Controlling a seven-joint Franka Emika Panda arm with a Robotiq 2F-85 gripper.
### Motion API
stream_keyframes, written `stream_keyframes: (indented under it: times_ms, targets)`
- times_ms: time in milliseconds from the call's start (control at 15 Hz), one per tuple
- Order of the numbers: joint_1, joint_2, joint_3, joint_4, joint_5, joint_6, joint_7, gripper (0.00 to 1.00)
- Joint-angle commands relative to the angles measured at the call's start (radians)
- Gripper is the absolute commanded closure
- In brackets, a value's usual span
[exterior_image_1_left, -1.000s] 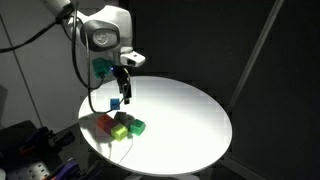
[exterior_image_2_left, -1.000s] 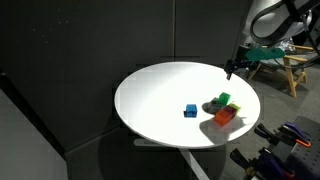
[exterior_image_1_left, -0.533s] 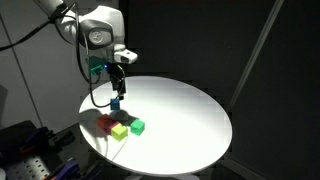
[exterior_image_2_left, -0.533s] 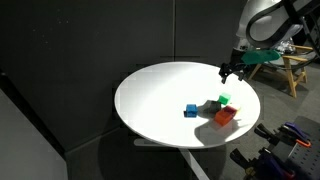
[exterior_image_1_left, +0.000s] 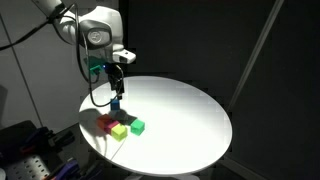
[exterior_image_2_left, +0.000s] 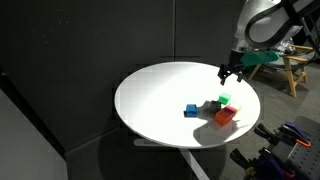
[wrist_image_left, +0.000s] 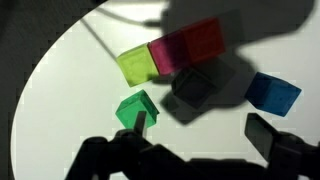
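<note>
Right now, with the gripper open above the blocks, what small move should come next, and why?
Probably a small sideways shift before any descent. The gripper hangs open above the table; in the wrist view the green block sits at one fingertip and the blue block near the other, neither centred between them.

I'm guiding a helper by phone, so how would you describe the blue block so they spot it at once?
Find the round white table against the dark backdrop; a few small coloured blocks sit near its edge by the gripper. The blue block lies off to one side of the red block, green block and yellow-green block. It is the only blue one.
</note>
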Motion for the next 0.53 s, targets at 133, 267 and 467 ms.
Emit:
stream_keyframes:
  times_ms: [133,267,467]
  targets:
    - [0.005,-0.006,-0.001,-0.004,0.002,0.001,-0.009,0.00]
    - [0.010,-0.009,0.003,-0.010,0.005,0.003,-0.017,0.00]
    - [0.019,-0.011,0.011,-0.021,0.011,0.003,-0.031,0.00]
